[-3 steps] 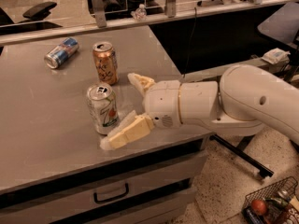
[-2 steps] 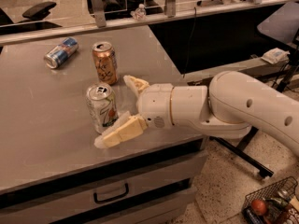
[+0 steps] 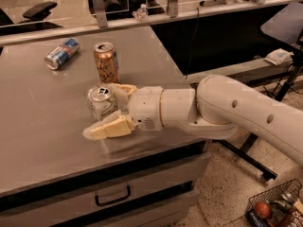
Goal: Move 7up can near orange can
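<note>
The 7up can (image 3: 101, 103), white-silver with a silver top, stands upright on the grey table (image 3: 42, 126) near its front edge. The orange can (image 3: 106, 62) stands upright just behind it, a small gap apart. My gripper (image 3: 102, 110) reaches in from the right at table height, open, with its cream fingers on either side of the 7up can: one finger (image 3: 111, 126) in front of the can's base, the other (image 3: 124, 89) behind its right side. The can rests on the table.
A blue-and-silver can (image 3: 61, 53) lies on its side at the back left. A drawer handle (image 3: 112, 196) is below the table's front edge. A wire basket (image 3: 274, 207) sits on the floor at lower right. A small bottle (image 3: 140, 12) stands on the ledge behind.
My gripper has slid left along the table, so its fingers now reach further around the 7up can. The cans have not moved.
</note>
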{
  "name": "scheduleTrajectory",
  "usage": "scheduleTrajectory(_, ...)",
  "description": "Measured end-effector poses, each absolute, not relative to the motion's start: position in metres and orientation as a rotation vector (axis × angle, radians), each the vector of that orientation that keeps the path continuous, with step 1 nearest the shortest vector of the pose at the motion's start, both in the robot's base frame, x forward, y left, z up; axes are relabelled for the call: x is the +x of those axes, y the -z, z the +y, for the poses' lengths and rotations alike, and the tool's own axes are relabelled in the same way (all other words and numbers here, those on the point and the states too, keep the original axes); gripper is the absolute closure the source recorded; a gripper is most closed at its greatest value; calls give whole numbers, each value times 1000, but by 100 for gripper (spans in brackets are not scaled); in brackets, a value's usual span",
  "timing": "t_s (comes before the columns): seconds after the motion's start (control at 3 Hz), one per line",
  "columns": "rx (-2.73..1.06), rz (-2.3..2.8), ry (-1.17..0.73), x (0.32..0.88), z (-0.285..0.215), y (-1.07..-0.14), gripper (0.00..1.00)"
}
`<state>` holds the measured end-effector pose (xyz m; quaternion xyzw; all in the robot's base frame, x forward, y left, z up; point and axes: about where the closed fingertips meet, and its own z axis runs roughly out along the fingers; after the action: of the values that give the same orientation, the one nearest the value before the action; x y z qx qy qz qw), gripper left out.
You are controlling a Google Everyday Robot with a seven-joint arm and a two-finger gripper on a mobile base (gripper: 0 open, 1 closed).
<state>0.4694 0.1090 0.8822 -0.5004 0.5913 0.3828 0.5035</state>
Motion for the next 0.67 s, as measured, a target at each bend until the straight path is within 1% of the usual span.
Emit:
scheduleTrajectory(0.33,-1212,1424,-925,471,110,-883,47)
scheduleTrajectory(0.67,-1131,1508,-845,478,85,-885,77)
